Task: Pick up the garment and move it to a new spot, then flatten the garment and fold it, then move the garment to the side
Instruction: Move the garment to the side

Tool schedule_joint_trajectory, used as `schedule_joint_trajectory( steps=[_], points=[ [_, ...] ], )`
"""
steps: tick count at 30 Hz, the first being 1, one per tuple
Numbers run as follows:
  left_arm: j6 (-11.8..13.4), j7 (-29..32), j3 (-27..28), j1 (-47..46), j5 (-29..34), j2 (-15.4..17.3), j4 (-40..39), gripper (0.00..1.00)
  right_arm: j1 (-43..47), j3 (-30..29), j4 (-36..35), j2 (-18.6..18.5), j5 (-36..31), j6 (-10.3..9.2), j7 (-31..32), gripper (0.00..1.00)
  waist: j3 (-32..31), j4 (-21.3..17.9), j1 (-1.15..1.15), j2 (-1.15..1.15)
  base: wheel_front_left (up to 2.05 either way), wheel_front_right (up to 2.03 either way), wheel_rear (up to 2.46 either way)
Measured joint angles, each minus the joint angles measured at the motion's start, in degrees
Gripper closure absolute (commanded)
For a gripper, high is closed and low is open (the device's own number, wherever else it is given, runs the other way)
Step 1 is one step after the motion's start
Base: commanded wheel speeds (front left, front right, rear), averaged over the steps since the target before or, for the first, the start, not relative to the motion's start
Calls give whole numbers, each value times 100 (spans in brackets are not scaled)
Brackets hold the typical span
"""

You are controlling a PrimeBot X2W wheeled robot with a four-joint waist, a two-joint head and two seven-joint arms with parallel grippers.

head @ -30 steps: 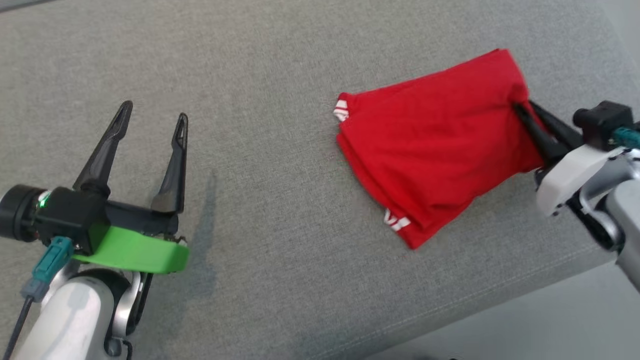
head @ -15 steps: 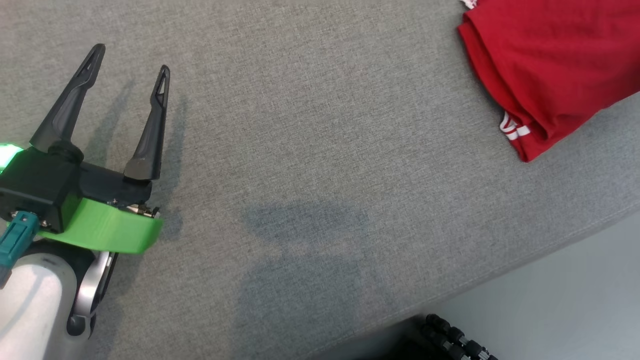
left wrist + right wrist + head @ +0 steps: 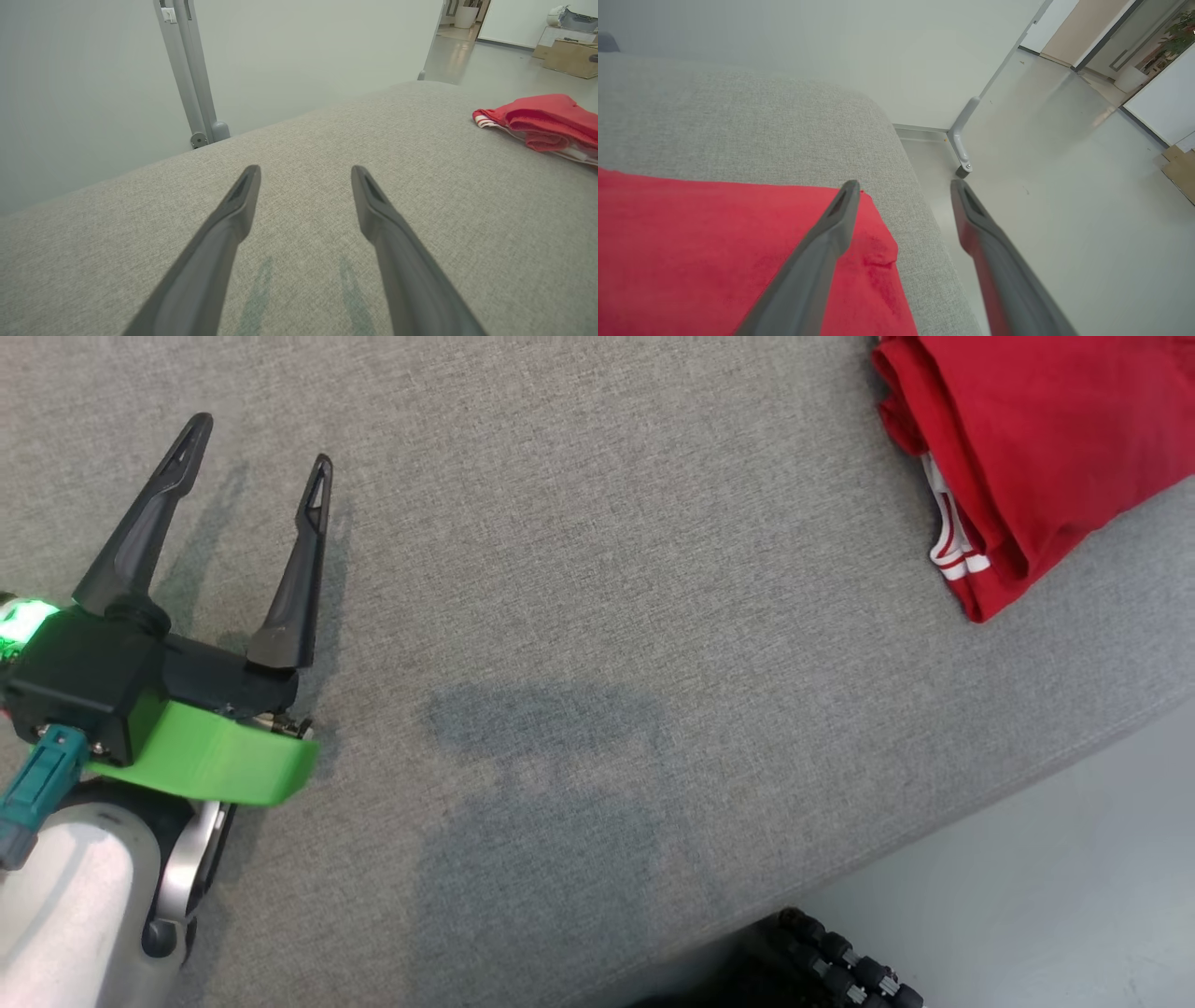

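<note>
Garment [image 3: 1046, 448], red, folded: laid close to the right edge of the grey cushion [image 3: 597, 569]. Right end effector [image 3: 903, 186]: fingers apart, nothing gripped, poised over the garment's corner and the cushion's edge. Left end effector [image 3: 260, 441]: fingers apart, empty, well apart from the garment. Hazard: if snagged by a finger, the corner could be dragged off the edge or the folds undone.

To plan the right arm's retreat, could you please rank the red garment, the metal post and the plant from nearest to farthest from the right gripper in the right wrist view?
1. Red garment: lower left, directly beneath the right gripper.
2. Metal post: centre, just past the corner of the cushion.
3. Plant: top right corner, far across the room.
</note>
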Motion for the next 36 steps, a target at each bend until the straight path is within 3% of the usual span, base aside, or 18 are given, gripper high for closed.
schedule_joint_trajectory(
  steps=[4, 10, 15, 20, 29, 36],
  points=[
    [59, -171, 13, 110, -73, -104, 134, 0, 466, -575, -571, 323, -308, 0, 1, 0, -178, 19, 0, 0, 0, 0, 0],
    [244, -500, 65, 481, -253, -332, 394, 0, 1488, -1325, -1828, 1156, -849, 0, 0, 0, -632, 111, -1, 0, 0, 0, 0],
    [367, -755, 123, 810, -408, -479, 590, 0, 2239, -1276, -2680, 1756, -1061, -1, 0, 0, -1030, 278, -1, 0, 0, 0, 0],
    [458, -989, 231, 1031, -549, -590, 738, 0, 2810, -1107, -3069, 2168, -1143, -1, 0, 0, -1363, 568, -1, 0, 0, 0, 0],
    [654, -1314, 431, 1551, -801, -747, 953, 0, 3342, -792, -3281, 2390, -1287, -1, 141, 0, -1905, 1181, -1, 0, 0, 0, 0],
    [680, -1438, 453, 1981, -933, -795, 1091, 0, 3704, -880, -3375, 2501, -1423, -1, 352, 0, -2424, 1520, -1, 0, 0, 0, 0]
  ],
)
